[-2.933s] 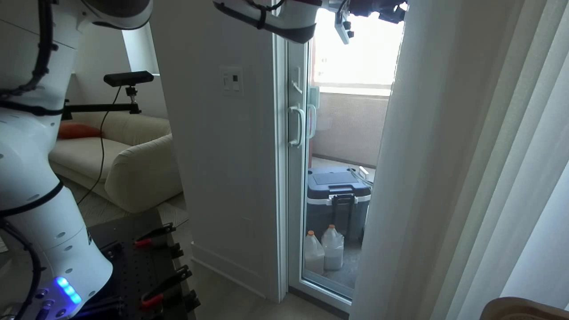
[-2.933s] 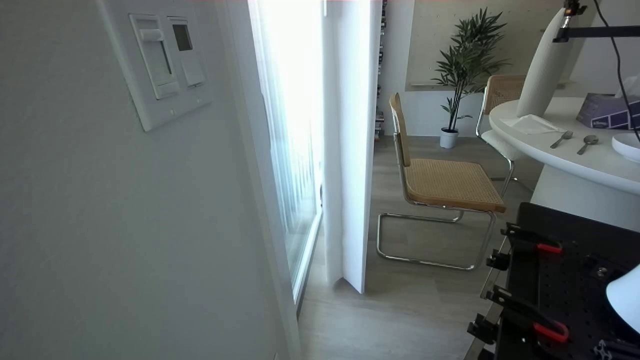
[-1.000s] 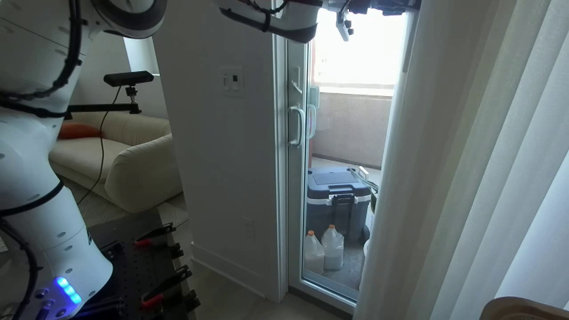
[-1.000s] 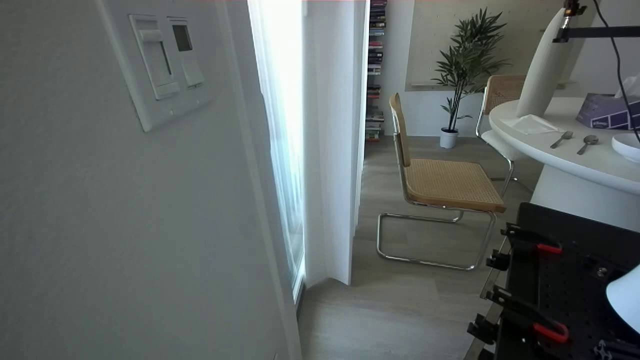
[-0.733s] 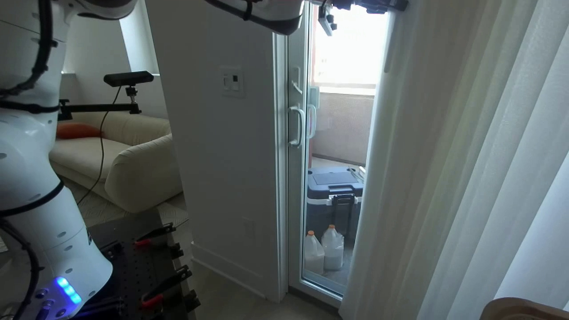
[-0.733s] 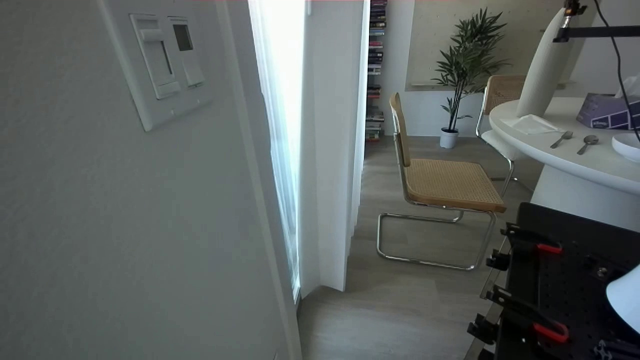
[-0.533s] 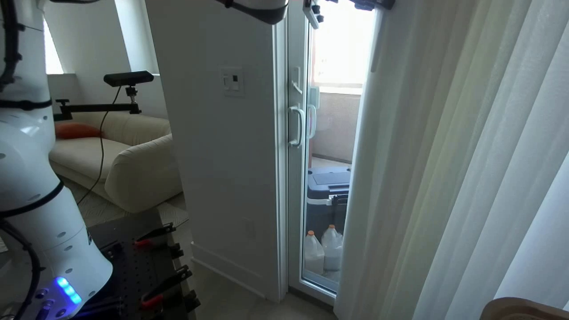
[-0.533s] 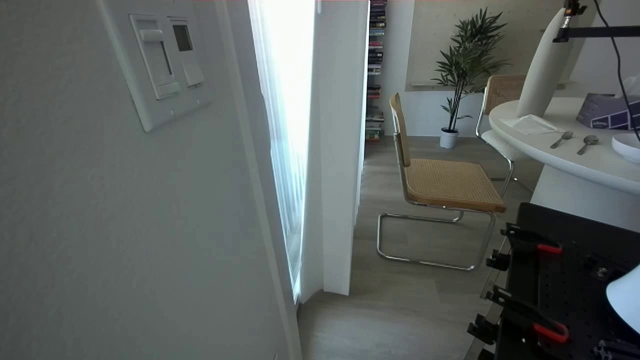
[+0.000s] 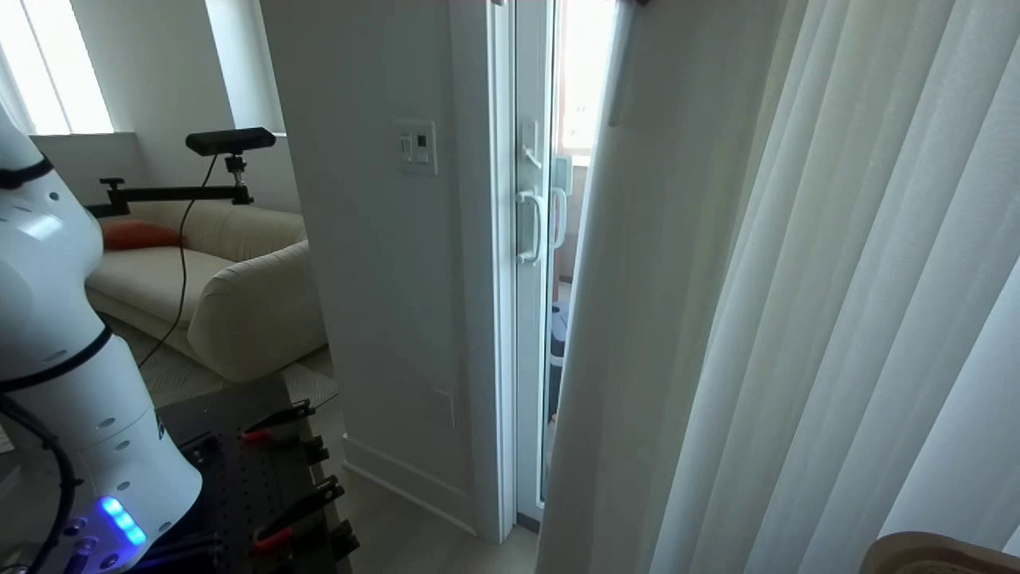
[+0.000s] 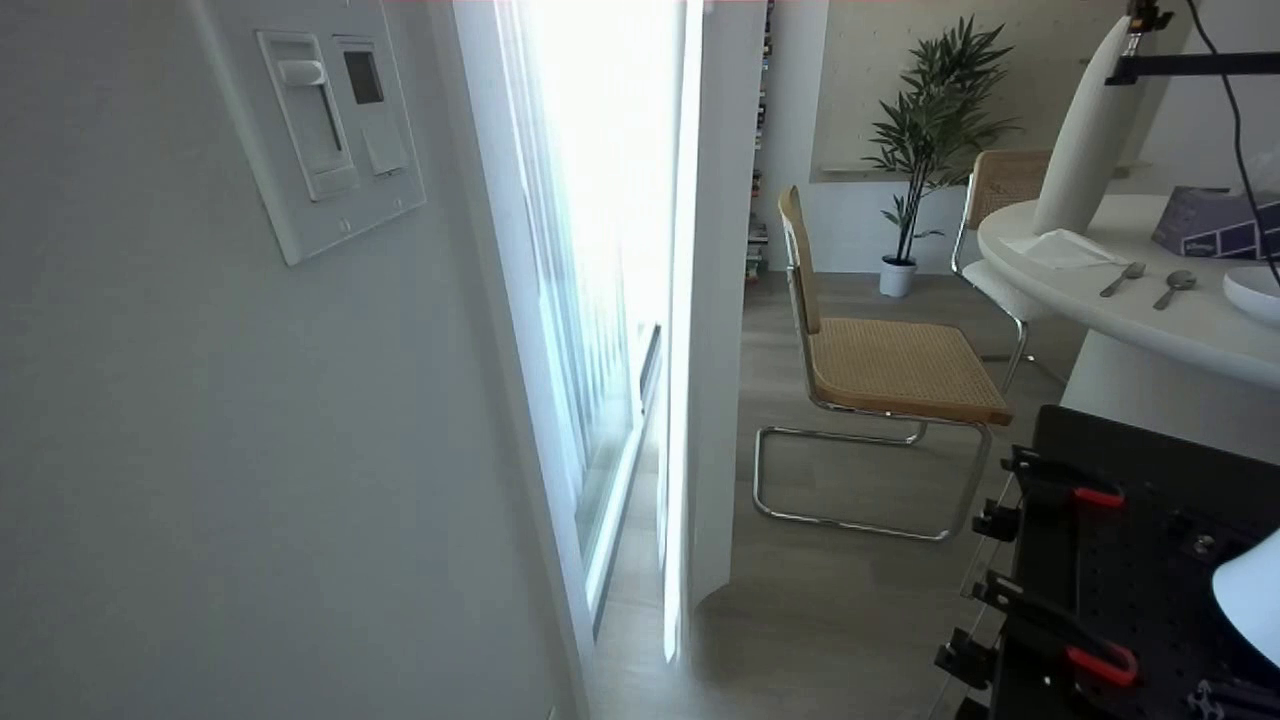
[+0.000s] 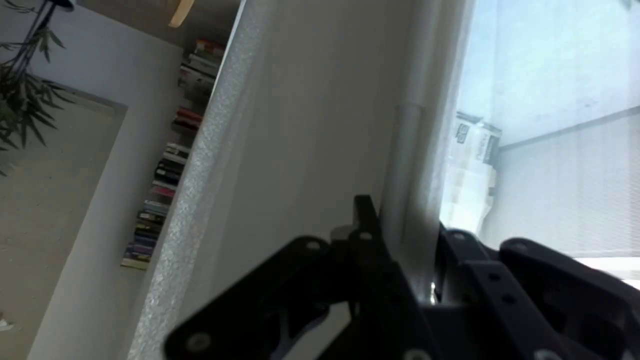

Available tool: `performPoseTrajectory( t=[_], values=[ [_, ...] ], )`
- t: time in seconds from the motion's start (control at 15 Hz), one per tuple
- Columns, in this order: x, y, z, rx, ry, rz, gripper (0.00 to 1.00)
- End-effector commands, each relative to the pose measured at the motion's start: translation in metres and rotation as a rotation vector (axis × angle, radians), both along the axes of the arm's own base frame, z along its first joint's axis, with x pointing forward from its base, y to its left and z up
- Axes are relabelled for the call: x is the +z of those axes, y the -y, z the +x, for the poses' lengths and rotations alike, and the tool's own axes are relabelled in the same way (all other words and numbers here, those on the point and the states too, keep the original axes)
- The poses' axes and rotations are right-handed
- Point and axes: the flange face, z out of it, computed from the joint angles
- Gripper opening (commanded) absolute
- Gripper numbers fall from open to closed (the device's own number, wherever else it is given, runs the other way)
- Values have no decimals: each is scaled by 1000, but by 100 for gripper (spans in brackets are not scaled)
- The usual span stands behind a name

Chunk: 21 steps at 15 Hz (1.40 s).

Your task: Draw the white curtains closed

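Moving closer to the door handle (image 9: pixel 532 227) than half a second ago, the pincer (image 11: pixel 405 217) is gripping the leading edge of the white curtains (image 9: pixel 717 319), its jaws drawn in around the fabric and what we are taking for a pale rod (image 11: pixel 402 140). Pleats are hanging across most of the glass door (image 9: pixel 529 335) in an exterior view, so we are judging the task nearly finished. Farther out, clamps (image 9: pixel 296 512) are lining a black table (image 9: pixel 243 478), a cane chair (image 10: pixel 900 365) standing nearby.

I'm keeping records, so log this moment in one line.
gripper: closed on curtain edge | curtain: partway across | glass door: partly uncovered
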Motion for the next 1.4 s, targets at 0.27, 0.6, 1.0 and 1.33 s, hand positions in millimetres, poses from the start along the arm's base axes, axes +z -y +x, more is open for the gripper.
performPoseTrajectory(
  t=[0.27, 0.6, 1.0, 1.33],
  values=[
    [-2, -72, -37, 350, -60, 113, 6],
    [-6, -140, -56, 525, -109, 154, 6],
    [8, -171, -102, 582, -241, 198, 6],
    [26, -179, -129, 621, -365, 244, 6]
  ],
)
